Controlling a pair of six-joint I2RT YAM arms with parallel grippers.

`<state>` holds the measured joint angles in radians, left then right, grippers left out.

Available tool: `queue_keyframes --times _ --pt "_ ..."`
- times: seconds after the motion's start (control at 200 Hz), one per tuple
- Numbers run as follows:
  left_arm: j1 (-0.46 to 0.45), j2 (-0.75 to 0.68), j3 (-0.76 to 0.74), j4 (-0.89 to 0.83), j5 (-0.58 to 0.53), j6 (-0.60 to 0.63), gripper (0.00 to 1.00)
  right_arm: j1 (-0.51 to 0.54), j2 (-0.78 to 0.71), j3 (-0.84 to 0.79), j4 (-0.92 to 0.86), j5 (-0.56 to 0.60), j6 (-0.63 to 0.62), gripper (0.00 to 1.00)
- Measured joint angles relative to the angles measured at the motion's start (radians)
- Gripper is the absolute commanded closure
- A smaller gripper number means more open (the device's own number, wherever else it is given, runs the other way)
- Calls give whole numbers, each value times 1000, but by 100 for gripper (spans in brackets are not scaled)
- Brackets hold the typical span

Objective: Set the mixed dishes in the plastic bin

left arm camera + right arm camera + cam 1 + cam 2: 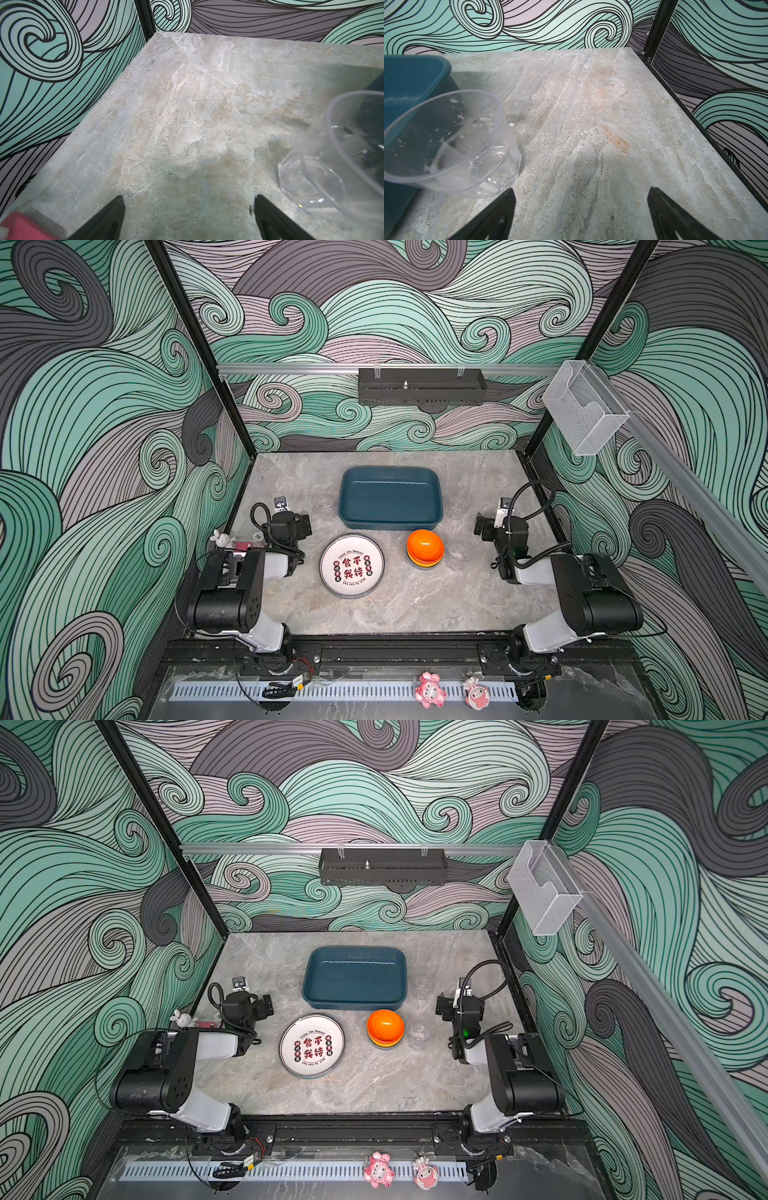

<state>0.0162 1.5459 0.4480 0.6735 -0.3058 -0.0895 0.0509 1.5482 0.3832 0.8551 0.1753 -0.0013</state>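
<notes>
Nothing is in yet: the plastic bin (390, 499) lies empty at far centre, with the plate (352, 566), stacked bowls (425, 548) and clear tumblers (458, 554) on the table around it. The left gripper (189, 205) and right gripper (581, 197) gape wide, holding nothing

Dark teal rectangular plastic bin (390, 524) sits on the grey stone-look tabletop (415, 614), centre, toward the back. Round white printed plate (352, 566), single or stacked, cannot tell, lies in front of the bin, slightly left. Orange-topped stack of small bowls (425, 548) sits just before the bin's front right corner, right of the plate, apart from it. Clear plastic tumbler (324, 504) stands left of the bin, second tumbler (460, 506) just right of it, third tumbler (458, 556) just right of the bowls. Left gripper (188, 197) hangs left of the first tumbler, right gripper (581, 190) right of the second. White rabbit figurine (222, 539) sits at the left table edge.
</notes>
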Motion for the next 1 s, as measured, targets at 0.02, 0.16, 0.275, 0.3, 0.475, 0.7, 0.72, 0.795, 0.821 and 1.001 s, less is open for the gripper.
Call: queue_keyframes --times 0.02,0.16,0.275,0.3,0.475,0.7,0.72,0.795,0.821,1.001 --pt "0 0 0 0 0 0 1 0 0 0 0 0 0 1" --pt "0 0 0 0 0 0 1 0 0 0 0 0 0 1" --pt "0 0 0 0 0 0 1 0 0 0 0 0 0 1" --pt "0 0 0 0 0 0 1 0 0 0 0 0 0 1" --pt "0 0 0 0 0 0 1 0 0 0 0 0 0 1" --pt "0 -44 53 -136 0 0 1 0 -76 23 -116 6 2 1" --pt "0 -51 70 -158 0 -1 1 0 -92 33 -139 6 2 1" --pt "0 -87 133 -227 -2 -5 1 0 -162 89 -231 -1 5 1" --pt "0 -101 146 -243 -5 -7 1 0 -183 108 -257 -3 10 1" --pt "0 -234 207 -409 -51 -85 2 0 -329 172 -390 -81 96 1"
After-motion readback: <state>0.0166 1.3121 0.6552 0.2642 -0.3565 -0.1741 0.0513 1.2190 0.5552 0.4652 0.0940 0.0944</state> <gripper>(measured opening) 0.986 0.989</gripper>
